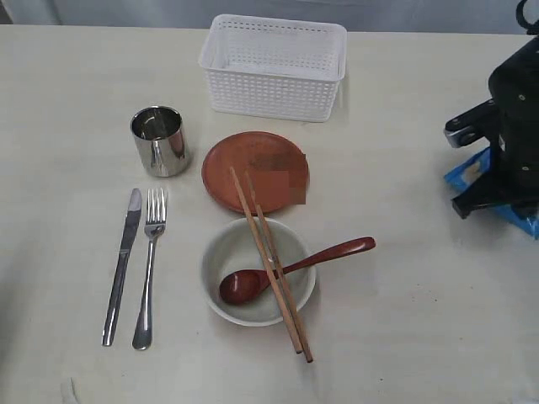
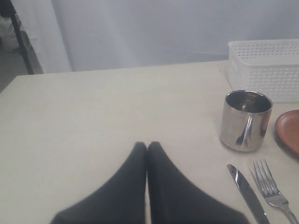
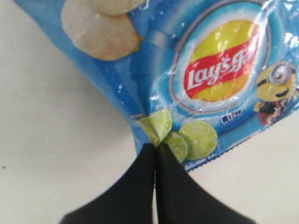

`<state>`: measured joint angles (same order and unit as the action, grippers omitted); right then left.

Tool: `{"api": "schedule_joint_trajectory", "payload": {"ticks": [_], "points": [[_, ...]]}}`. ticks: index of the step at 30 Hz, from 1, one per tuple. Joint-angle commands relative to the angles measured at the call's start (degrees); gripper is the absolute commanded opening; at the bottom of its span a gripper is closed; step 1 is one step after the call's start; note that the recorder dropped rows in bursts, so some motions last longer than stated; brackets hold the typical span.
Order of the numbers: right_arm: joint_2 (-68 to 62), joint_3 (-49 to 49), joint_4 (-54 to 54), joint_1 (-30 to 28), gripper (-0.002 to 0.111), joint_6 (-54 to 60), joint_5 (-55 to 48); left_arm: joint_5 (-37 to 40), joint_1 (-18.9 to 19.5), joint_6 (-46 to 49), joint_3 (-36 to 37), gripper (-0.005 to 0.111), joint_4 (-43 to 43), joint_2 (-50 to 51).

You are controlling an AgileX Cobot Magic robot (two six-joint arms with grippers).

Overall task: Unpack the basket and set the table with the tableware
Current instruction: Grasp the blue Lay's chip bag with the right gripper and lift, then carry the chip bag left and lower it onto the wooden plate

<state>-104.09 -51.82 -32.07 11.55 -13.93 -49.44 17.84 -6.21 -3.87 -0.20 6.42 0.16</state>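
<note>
On table [image 1: 67,84], one basket [image 1: 269,94], two chopsticks [image 1: 266,261]

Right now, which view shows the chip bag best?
The right wrist view: the chip bag fills it, logo readable. The exterior view shows only a blue corner behind the right arm; the left wrist view shows none.

Left wrist view crops plate [image 2: 289,130]; right arm [image 1: 515,126] overlaps chip bag [image 1: 466,175].

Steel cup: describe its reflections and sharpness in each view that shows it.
Exterior view: the steel cup is sharp, with bright vertical streaks on its wall. Left wrist view: the cup looks softer, carrying a dark warped reflection low on its side, and the left gripper in front is blurred.
</note>
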Motion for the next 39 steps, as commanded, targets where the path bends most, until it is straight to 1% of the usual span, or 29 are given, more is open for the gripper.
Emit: {"api": "schedule_joint_trajectory", "payload": {"ticks": [1, 8, 15, 19, 29, 33, 39], "points": [[2.96, -1.96, -0.57, 3.28, -0.001, -0.22, -0.54, -0.41, -0.37, 0.0, 0.2, 0.0, -0.7, -0.16], [8.74, -5.32, -0.21, 9.36, -0.001, 0.27, -0.57, -0.41, -0.37, 0.0, 0.2, 0.0, -0.7, -0.16], [11.09, -8.27, 3.02, 19.73, -0.001, 3.09, 1.03, -0.41, -0.37, 0.0, 0.2, 0.0, -0.06, -0.16], [8.69, -11.88, 7.12, 25.04, -0.001, 3.5, 1.72, -0.41, -0.37, 0.0, 0.2, 0.0, -0.06, -0.16], [-2.4, -25.08, 12.04, 30.77, -0.001, 3.4, -0.34, -0.41, -0.37, 0.0, 0.2, 0.0, -0.06, -0.16], [-5.11, -27.48, 12.41, 32.99, -0.001, 3.72, -0.45, -0.41, -0.37, 0.0, 0.2, 0.0, -0.06, -0.16], [-7.49, -28.12, 11.88, 35.49, -0.001, 5.43, 0.01, -0.41, -0.37, 0.0, 0.2, 0.0, -0.06, -0.16]]}}
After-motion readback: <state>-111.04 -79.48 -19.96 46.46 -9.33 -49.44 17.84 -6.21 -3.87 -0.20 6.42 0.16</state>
